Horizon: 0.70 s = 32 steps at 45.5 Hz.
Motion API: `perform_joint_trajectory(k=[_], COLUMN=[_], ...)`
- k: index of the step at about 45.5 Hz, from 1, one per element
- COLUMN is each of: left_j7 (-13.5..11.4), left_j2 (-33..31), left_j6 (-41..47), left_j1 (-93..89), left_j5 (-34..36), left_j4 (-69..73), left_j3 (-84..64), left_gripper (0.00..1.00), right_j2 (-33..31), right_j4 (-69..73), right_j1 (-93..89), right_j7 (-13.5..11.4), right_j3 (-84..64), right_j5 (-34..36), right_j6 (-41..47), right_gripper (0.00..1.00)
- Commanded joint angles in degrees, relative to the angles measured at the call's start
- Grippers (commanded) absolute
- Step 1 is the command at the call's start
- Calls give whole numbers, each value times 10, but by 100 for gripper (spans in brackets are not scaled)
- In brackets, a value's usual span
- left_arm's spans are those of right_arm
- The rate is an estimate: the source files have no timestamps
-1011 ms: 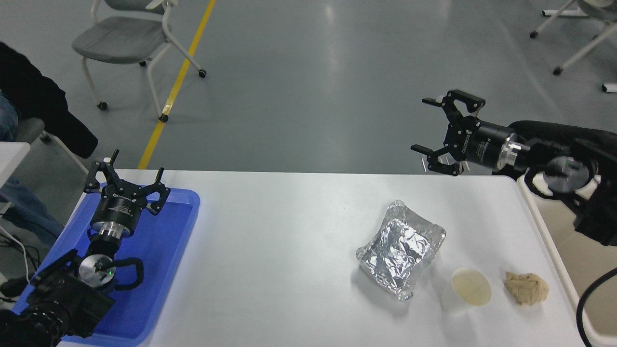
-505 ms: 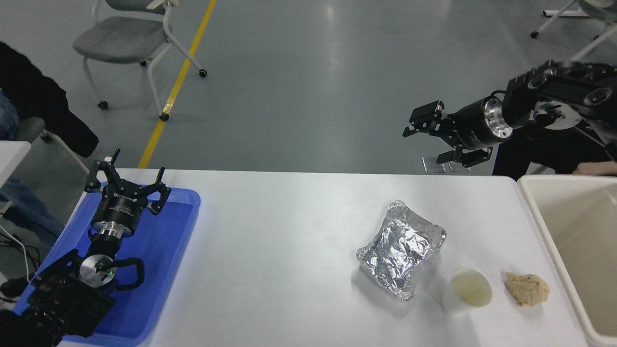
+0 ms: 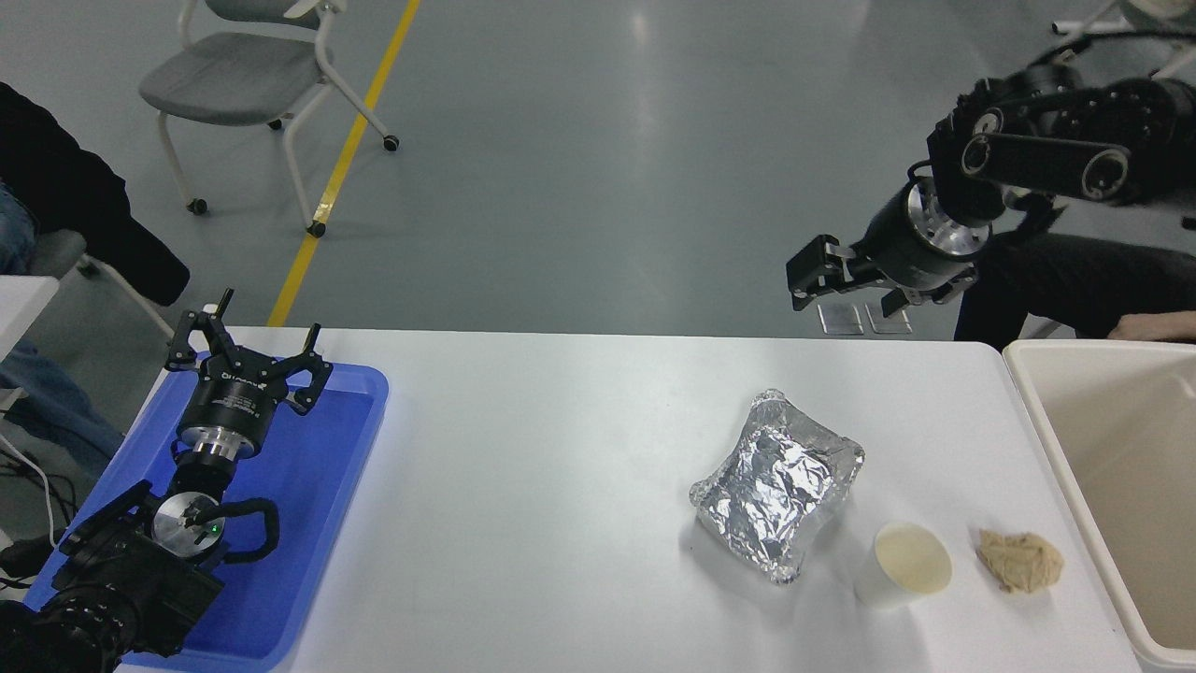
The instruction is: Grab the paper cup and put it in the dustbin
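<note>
The paper cup (image 3: 902, 564) is small and white with a cream inside, and it stands upright near the table's front right. The cream dustbin (image 3: 1039, 439) fills the right edge of the head view beside the table. My right gripper (image 3: 832, 292) hangs in the air beyond the table's far edge, far from the cup. It points down-left, is open, and holds nothing. My left gripper (image 3: 245, 353) is parked open over the blue tray (image 3: 318, 467) at the lower left.
A crumpled foil packet (image 3: 777, 481) lies just left of the cup, and a tan paper wad (image 3: 1020, 561) lies to its right, near the bin. A seated person's dark legs and hand (image 3: 1154, 325) are behind the bin. Another person sits at the far left.
My right arm has shifted a little sideways. Its wrist has turned, so the gripper now points down-left beyond the table's far edge. Cup and left arm are unmoved.
</note>
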Motion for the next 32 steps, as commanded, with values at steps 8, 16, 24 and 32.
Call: perform_joint_trajectory(k=[8, 16, 24, 32], left_j7=[-1, -1, -1, -1], left_j2=[2, 2, 2, 2], left_j6=[0, 0, 0, 0], left_j1=[1, 1, 1, 1], left_j5=[0, 0, 0, 0], left_j4=[0, 2, 0, 0], left_j3=[0, -1, 0, 0], left_gripper=[100, 100, 100, 100], right_j2=[-26, -43, -65, -67], right_j4=[222, 293, 323, 336], right_j1=[176, 224, 264, 287], right_j7=[0, 2, 4, 4], right_j3=[-88, -132, -149, -172], right_j5=[34, 36, 49, 57], right_j6=[28, 34, 47, 47], right_gripper=[100, 100, 100, 100])
